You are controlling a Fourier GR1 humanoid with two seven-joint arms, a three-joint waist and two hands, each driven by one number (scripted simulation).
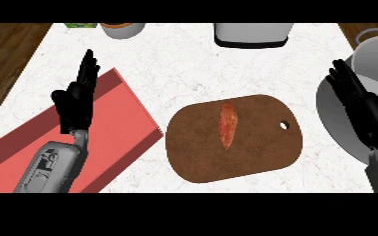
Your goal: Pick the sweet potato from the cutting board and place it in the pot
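A slim orange-red sweet potato point(227, 124) lies lengthwise on the middle of a dark brown cutting board point(251, 155) with a small hole near its right edge. The grey pot point(331, 115) shows only as a curved rim at the right edge, mostly out of view. My right hand point(358, 107) stands open in front of that rim, fingers up, to the right of the board. At the left, my left hand point(77, 97) is open too, fingers pointing up, over a red mat point(122, 122), well away from the board.
The red mat lies slanted across the left of the white marble counter point(199, 65). At the back stand an orange-rimmed bowl point(122, 28), a green item point(81, 25) and a white-grey appliance point(251, 34). A white rounded vessel point(367, 55) sits at the far right.
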